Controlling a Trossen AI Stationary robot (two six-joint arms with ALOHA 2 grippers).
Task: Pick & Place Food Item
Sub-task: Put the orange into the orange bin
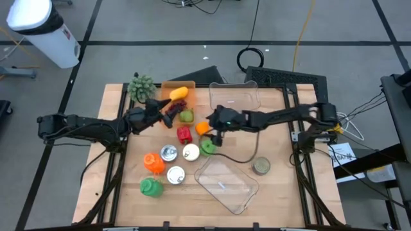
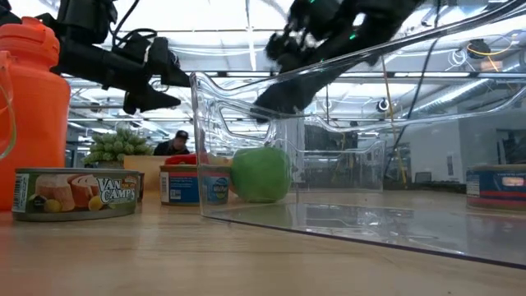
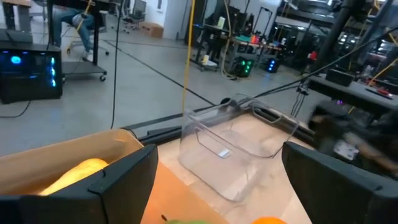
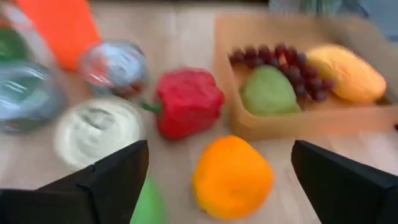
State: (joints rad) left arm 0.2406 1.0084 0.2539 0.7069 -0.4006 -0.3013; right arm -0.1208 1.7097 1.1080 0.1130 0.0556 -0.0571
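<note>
A: The left pincer [image 1: 156, 110] is seen just left of centre in the high view, above the left edge of the wooden tray [image 1: 168, 85], fingers spread apart, nothing held between them.

B: Confirmed in the left wrist view: both dark fingers [image 3: 118, 180] are set wide, with a yellow fruit [image 3: 78, 174] in the tray beyond them and a clear container [image 3: 239, 146] farther off.

A: The right pincer [image 1: 214, 132] is placed near the middle of the frame in the high view, fingers parted, nothing gripped.

B: In the right wrist view an orange fruit [image 4: 231, 177] is framed between the open fingers [image 4: 109, 180], lying on the worktop [image 4: 180, 37] and not touched by them.

A: A red pepper [image 4: 185, 102] is found just beside it. The tray's contents can be listed from this view: green fruit [image 4: 268, 90], dark grapes [image 4: 283, 62], yellow fruit at the far end.

B: In the high view the orange fruit [image 1: 202, 128] is located at centre, just outside the tray's lower right corner. A green ball [image 1: 208, 147] is seen just below the right pincer.

A: Tin cans [image 1: 169, 153] are scattered at lower centre, an orange bottle [image 1: 153, 163] lower left, a second clear container [image 1: 226, 182] lower right.

B: In the low view a green ball [image 2: 260, 174] is seen through the clear wall, a can [image 2: 74, 194] at lower left.
</note>
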